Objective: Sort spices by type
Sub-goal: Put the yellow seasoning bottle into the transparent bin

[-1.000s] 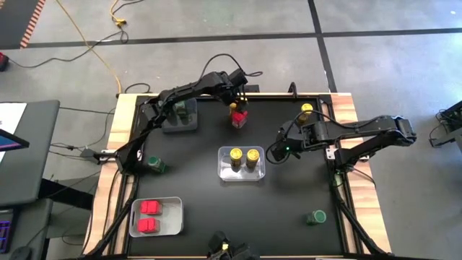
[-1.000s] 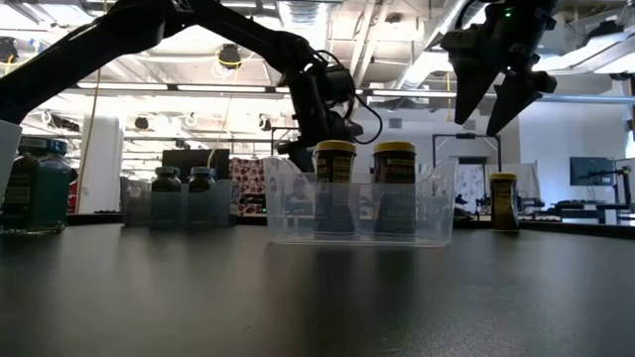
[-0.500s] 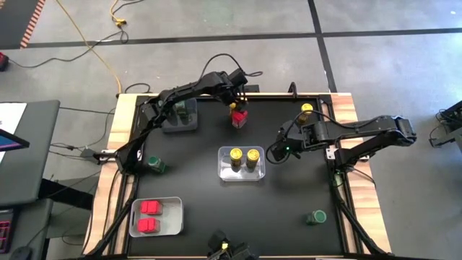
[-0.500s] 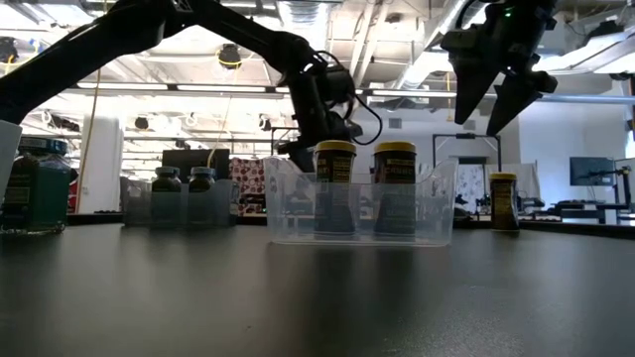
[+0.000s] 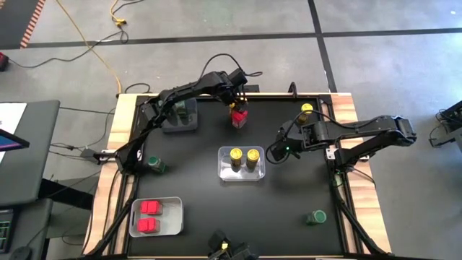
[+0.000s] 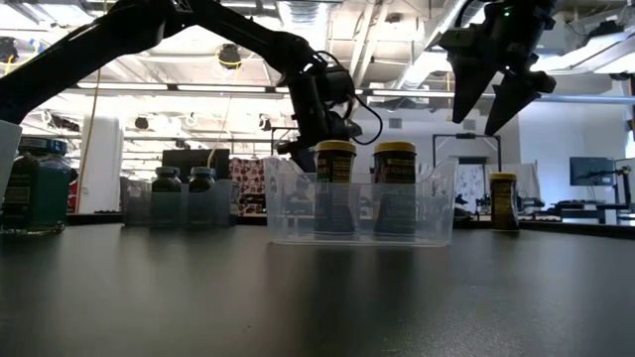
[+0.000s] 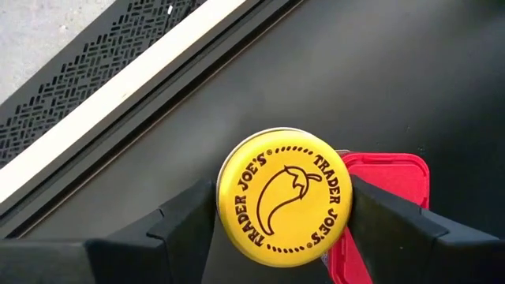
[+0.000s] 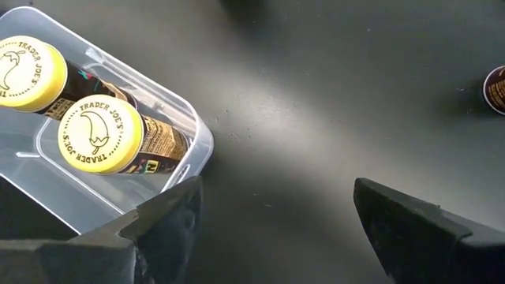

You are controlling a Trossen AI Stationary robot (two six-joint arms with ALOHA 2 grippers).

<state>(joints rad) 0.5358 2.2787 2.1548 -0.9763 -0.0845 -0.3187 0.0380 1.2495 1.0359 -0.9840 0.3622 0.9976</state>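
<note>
Black table point(image 5: 289, 202), left gripper point(image 7: 284, 213) around yellow-lidded jar point(image 7: 284, 197) beside red-topped jar point(image 7: 390, 185).

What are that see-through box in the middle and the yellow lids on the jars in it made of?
The clear bin looks like thin glossy plastic: transparent walls, rounded rim catching light. The yellow lids look like matte plastic or painted metal with a printed black logo; which one is unclear.

We saw a round yellow jar lid point(image 7: 285, 196) printed with a black chili-pepper outline and black lettering, lower centre of the left wrist view. Beside it sat a plain red squarish plastic top point(image 7: 387, 207). The flat table surface point(image 7: 410, 71) was matte black, bordered by a white strip point(image 7: 118, 87) at upper left.
</note>
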